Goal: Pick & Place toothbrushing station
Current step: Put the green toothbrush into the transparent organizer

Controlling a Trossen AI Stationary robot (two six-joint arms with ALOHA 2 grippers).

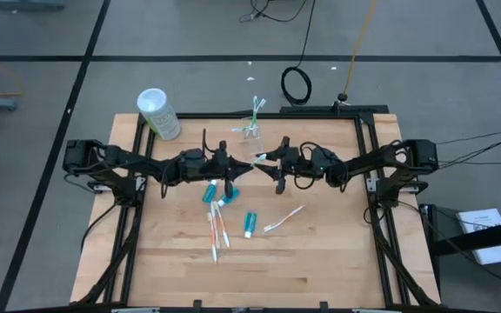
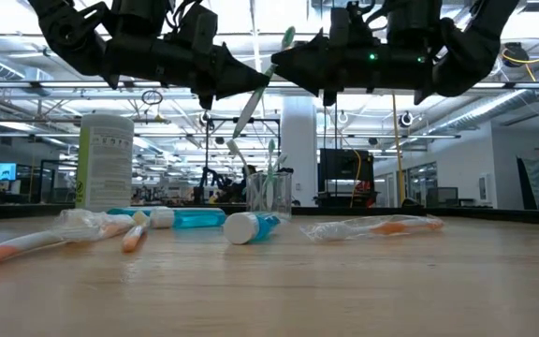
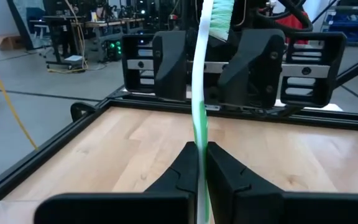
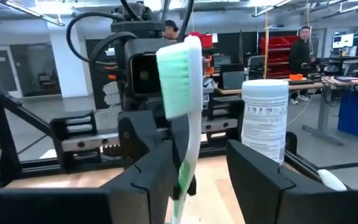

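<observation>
I have a green-accented toothbrush (image 3: 199, 112) clamped in the left gripper (image 3: 202, 163), held above the table (image 1: 320, 261) between both grippers. The right wrist view shows its bristle head sitting between the right gripper's (image 4: 199, 163) spread, empty fingers; the high view shows it there too. Below my grippers I count three blue toothpaste tubes (image 1: 250, 224), roughly three loose toothbrushes (image 1: 217, 228), and beyond them one clear cup (image 1: 250, 130).

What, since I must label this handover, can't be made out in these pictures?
Green toothbrush: lower handle hidden by the shut left gripper, left wrist view.
Right gripper: contact with the brush unclear; its head blocks the right wrist view.
Clear cup: brush count too small, high view.
</observation>
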